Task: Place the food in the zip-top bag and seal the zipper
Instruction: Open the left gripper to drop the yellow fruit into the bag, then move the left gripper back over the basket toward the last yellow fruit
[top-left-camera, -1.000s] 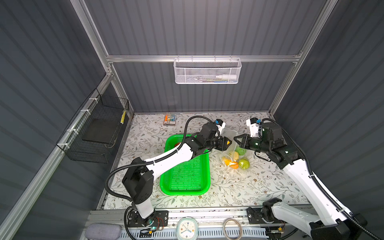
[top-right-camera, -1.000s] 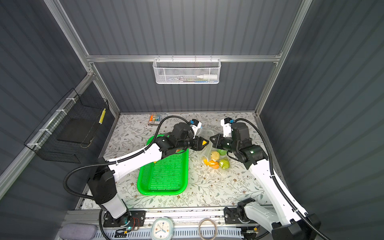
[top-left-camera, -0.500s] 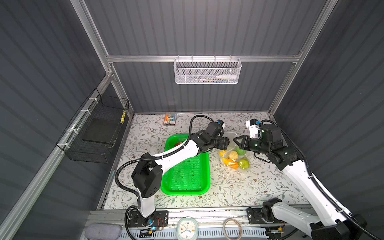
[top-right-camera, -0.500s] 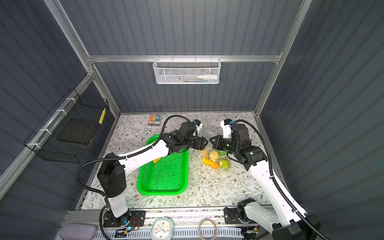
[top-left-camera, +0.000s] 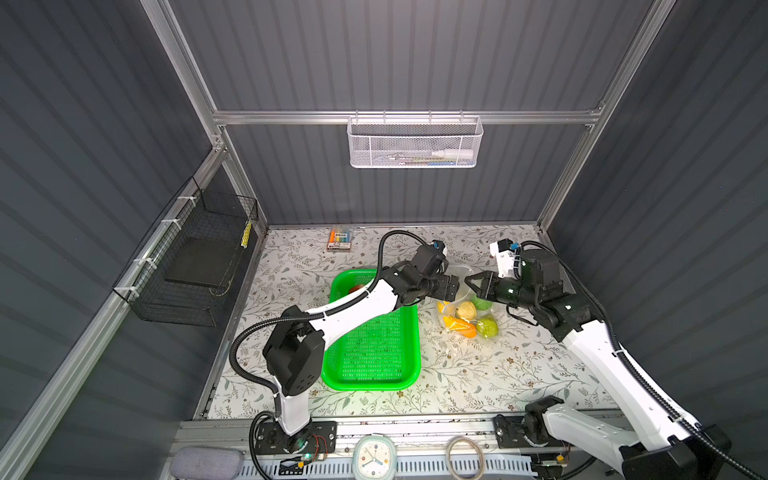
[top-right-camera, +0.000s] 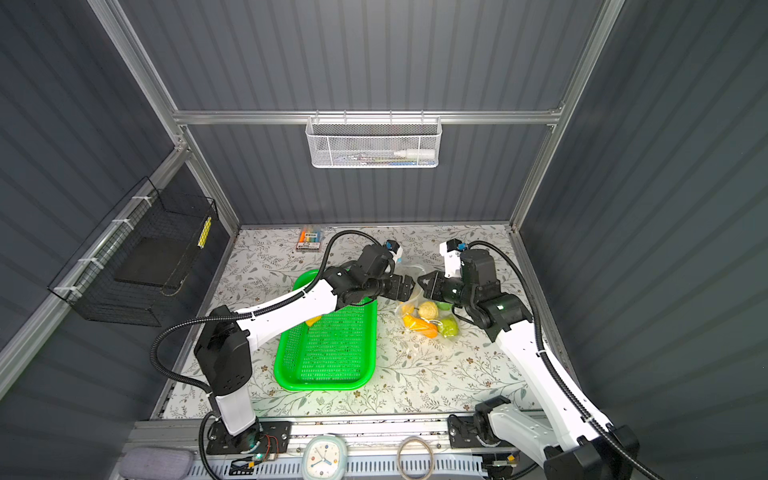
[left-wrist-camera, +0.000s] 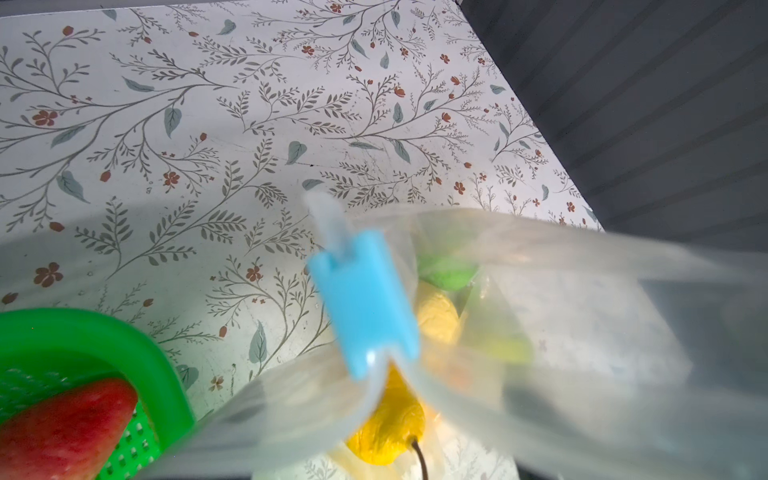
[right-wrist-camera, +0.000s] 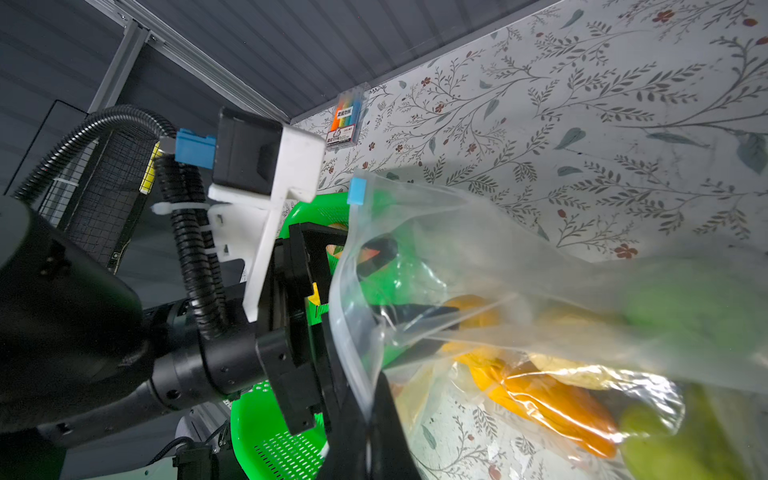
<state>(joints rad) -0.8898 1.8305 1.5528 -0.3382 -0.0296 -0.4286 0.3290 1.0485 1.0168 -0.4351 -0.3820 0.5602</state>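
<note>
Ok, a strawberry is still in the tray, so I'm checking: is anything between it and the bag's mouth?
Only the green tray's rim lies between the strawberry and the zip-top bag; the open left gripper sits at the bag's mouth.

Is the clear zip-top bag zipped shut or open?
Open. The clear crinkly zip-top bag has its mouth edges spread apart from the light-blue slider tab, parked at one end; the left gripper's fingers reach inside.
</note>
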